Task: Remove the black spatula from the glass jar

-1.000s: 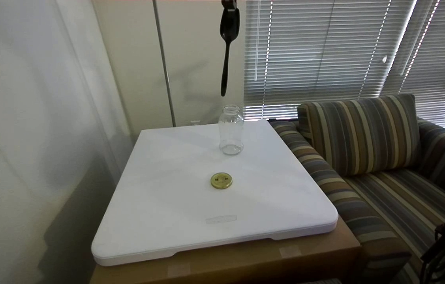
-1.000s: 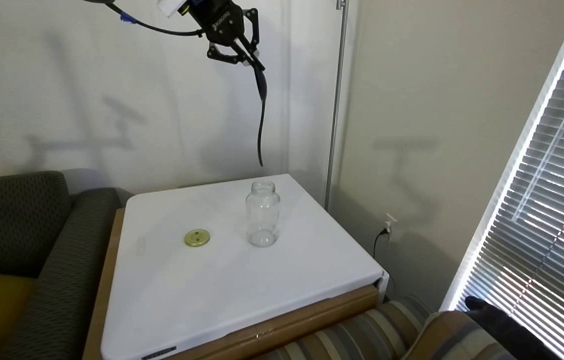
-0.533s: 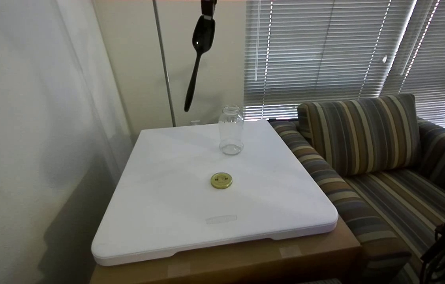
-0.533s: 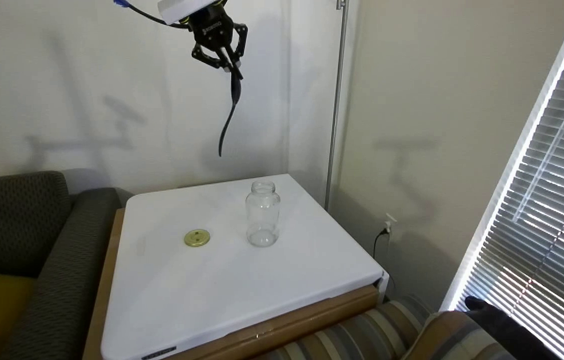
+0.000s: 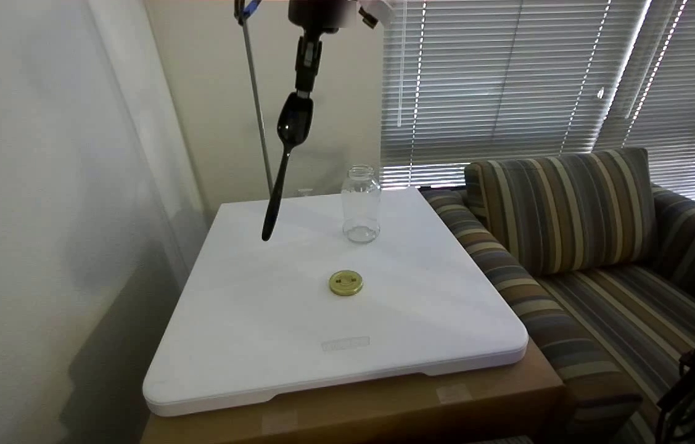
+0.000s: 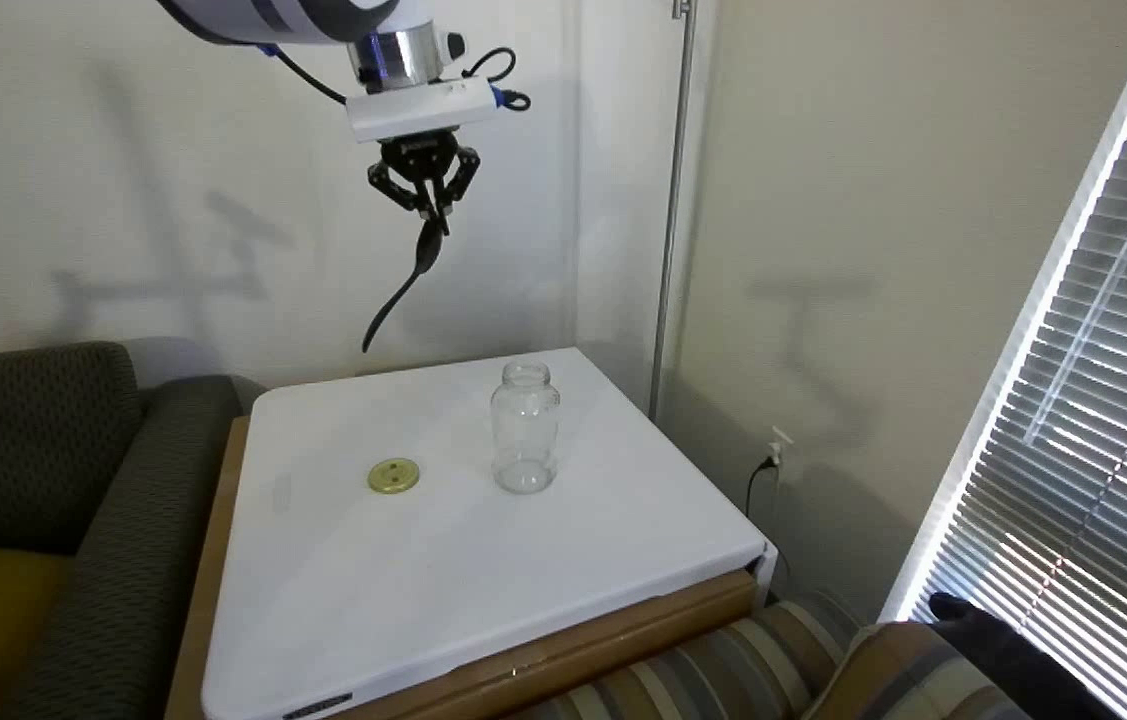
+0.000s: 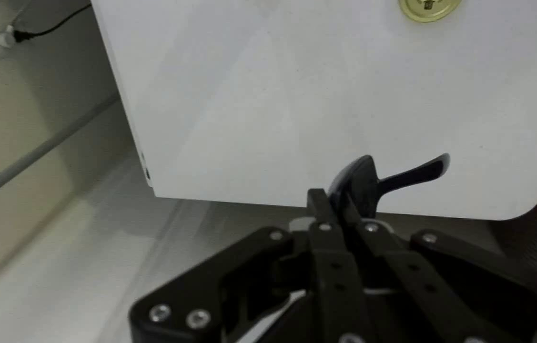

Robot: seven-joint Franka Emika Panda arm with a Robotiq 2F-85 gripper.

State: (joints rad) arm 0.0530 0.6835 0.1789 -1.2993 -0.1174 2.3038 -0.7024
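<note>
In an exterior view my arm (image 6: pixel 403 60) reaches in from the top, jaws pointing down. I hold them clamped on the head of the black spatula (image 5: pixel 292 131); its handle slants downward, free end in the air. Spatula outside the glass jar (image 6: pixel 525 430), apart from it. Jar upright on the surface (image 6: pixel 403 580), mouth open, base showing through clear walls. Gold disc (image 5: pixel 346 282) flat nearby.

robot arm (image 6: pixel 268 18) overhead, end effector (image 6: pixel 435 221) pointing downward, pinched tight
</note>
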